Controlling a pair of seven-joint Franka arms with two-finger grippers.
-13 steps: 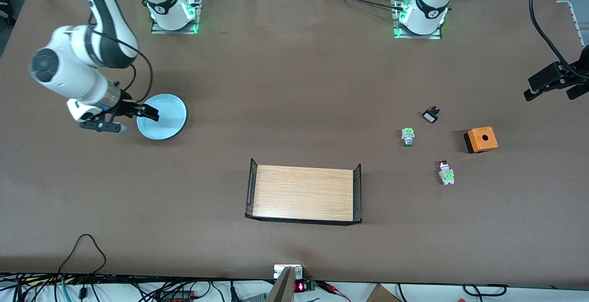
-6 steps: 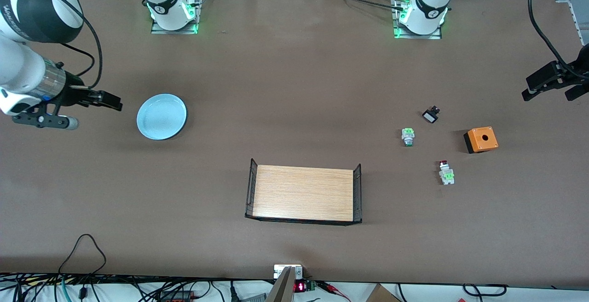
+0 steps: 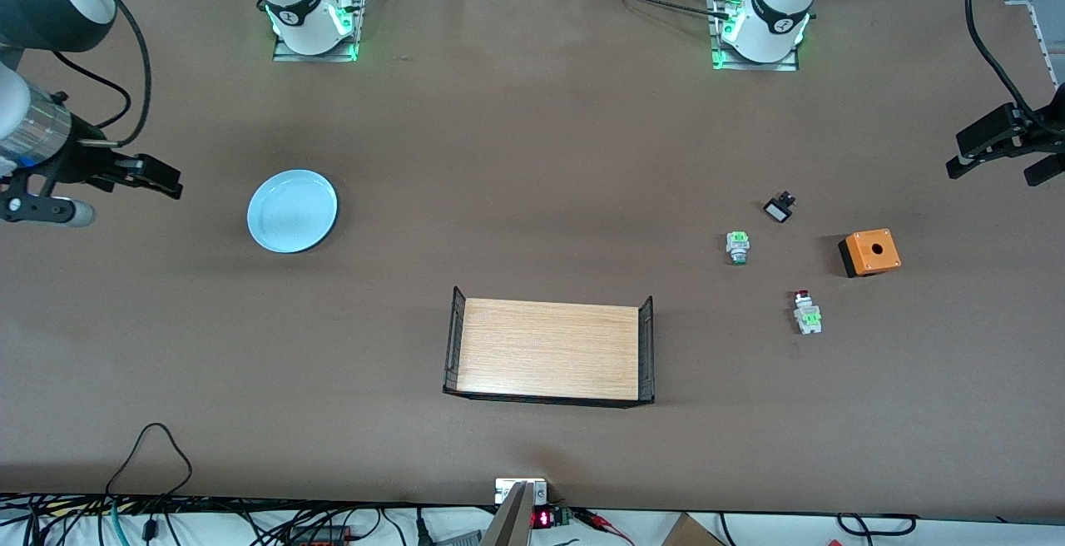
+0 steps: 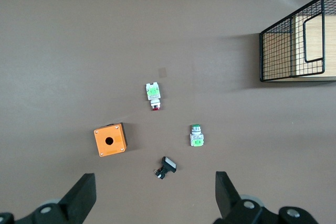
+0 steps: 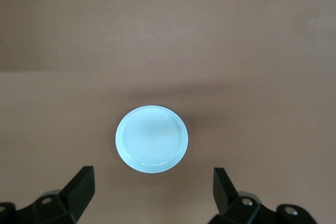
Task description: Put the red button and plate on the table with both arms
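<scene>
The light blue plate (image 3: 292, 211) lies flat on the brown table (image 3: 532, 155) toward the right arm's end; it also shows in the right wrist view (image 5: 151, 138). My right gripper (image 3: 158, 177) is open and empty, up in the air beside the plate, apart from it (image 5: 152, 178). The red button (image 3: 805, 311) lies on the table toward the left arm's end, and also shows in the left wrist view (image 4: 154, 94). My left gripper (image 3: 994, 159) is open and empty, high over the table's edge at that end (image 4: 153, 179).
A wooden tray with black mesh ends (image 3: 549, 349) stands mid-table, nearer the front camera. An orange box (image 3: 869, 252), a green-white part (image 3: 737, 246) and a small black piece (image 3: 779, 209) lie close to the red button. Cables run along the front edge.
My right gripper has drawn away from the plate's rim toward the right arm's end of the table. The plate stays put. The left gripper has hardly moved.
</scene>
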